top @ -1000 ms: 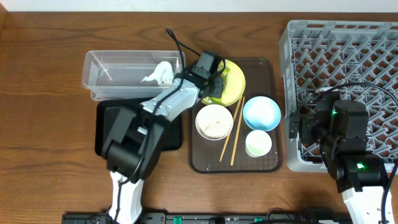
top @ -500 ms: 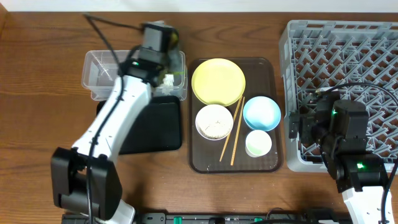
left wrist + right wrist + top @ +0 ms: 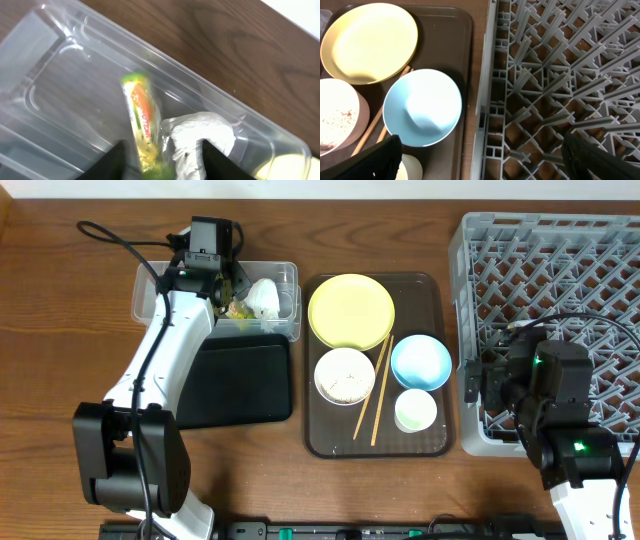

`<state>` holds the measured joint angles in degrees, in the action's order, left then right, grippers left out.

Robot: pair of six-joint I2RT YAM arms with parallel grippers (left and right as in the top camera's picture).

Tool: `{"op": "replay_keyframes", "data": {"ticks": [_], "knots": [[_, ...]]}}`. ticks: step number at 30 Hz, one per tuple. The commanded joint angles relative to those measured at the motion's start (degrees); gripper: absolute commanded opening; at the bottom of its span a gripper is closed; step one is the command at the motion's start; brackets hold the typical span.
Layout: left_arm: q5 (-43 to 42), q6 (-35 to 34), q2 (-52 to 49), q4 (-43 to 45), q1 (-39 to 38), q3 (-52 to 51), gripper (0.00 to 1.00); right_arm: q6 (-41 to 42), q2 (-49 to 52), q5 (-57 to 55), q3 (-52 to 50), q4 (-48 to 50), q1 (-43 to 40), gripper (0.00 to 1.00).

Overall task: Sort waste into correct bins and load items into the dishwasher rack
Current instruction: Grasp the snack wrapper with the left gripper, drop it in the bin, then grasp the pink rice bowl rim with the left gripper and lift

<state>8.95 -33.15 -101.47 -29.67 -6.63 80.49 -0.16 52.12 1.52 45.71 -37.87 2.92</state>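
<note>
Left claw (image 3: 162,146) is half open over the clear tub (image 3: 60,75) near the worktop's far edge, left side, gripping nothing. The wrapper (image 3: 141,117) is down in the tub below the fingers, right beside the paper wad (image 3: 200,132). Right claw (image 3: 481,142) is wide open, empty, at the rack (image 3: 560,75) wall by the right edge, next to the blue bowl (image 3: 422,107).

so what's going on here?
Left gripper is open over the clear tub; the wrapper is below it, beside the paper wad in the tub. Right gripper is open at the tray-side edge of the rack, holding nothing. Yellow plate, white bowl, blue bowl, cup and chopsticks sit on the brown tray, not loaded yet.
</note>
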Motion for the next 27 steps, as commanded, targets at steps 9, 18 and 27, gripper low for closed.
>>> {"op": "replay_keyframes", "data": {"ticks": [9,18,27], "knots": [[0.55,3.15,11.69,-6.32,-5.81,0.0,0.72,0.81,-0.02,0.04,1.16,0.15,0.11,0.99],[0.55,3.52,9.27,-13.57,-23.3,-0.28,0.68,0.85,-0.04,0.07,1.16,0.11,0.11,0.99],[0.55,3.52,-1.38,-11.32,-36.72,-0.39,0.66,1.03,-0.02,0.07,1.16,0.11,0.11,0.99]]}}
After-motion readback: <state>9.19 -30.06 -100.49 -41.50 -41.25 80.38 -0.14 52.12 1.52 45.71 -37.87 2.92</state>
